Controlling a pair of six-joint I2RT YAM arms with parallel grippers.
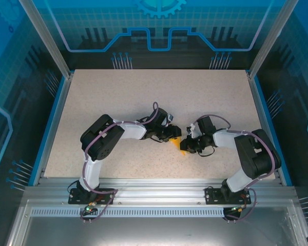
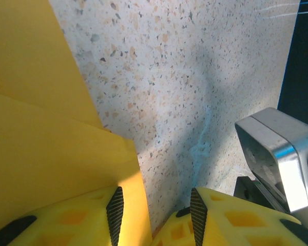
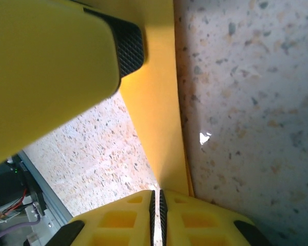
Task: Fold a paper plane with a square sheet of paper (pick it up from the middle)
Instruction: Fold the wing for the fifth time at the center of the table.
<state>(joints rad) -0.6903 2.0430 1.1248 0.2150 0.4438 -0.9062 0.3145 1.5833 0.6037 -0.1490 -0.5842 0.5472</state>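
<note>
Top external: the paper sheet (image 1: 180,146) is seen on the surface (image 1: 143,92), between left claw (image 1: 173,135) and right claw (image 1: 186,147). Left wrist: left claw is spread open, with paper against one finger. Right wrist: right claw is closing at the paper's edge; tearing may be caused by pulling.

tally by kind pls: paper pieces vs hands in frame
paper sheet: 1
hands: 2, left hand and right hand
total: 3
</note>
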